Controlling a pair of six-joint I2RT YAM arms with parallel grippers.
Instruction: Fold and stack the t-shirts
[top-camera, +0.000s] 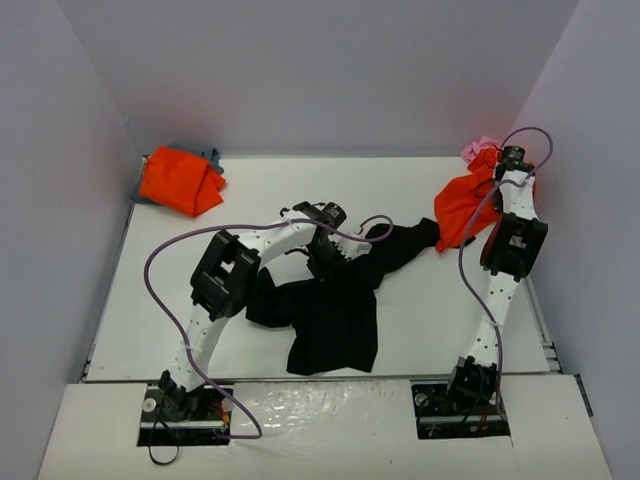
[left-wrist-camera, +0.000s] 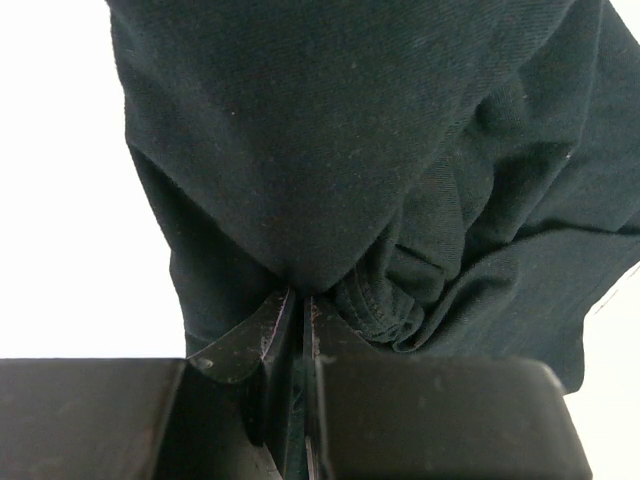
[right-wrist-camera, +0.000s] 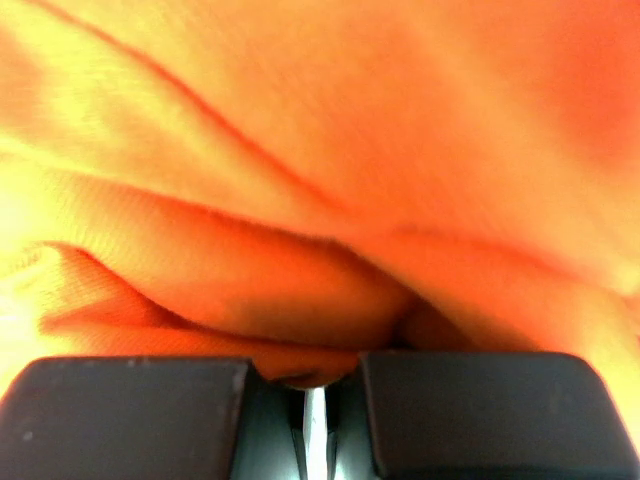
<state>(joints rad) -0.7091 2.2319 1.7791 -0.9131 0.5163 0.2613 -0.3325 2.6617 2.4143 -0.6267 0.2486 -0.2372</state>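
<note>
A black t-shirt lies crumpled in the middle of the table, one part stretching right toward the orange cloth. My left gripper is shut on a fold of it. In the left wrist view the black t-shirt bunches over the closed left gripper. At the back right, my right gripper is shut on an orange t-shirt that lies on the table. Orange t-shirt cloth fills the right wrist view and is pressed into the right gripper.
A second orange t-shirt sits folded at the back left on a blue-grey one. A pink t-shirt lies in the back right corner behind my right wrist. Grey walls close three sides of the white table.
</note>
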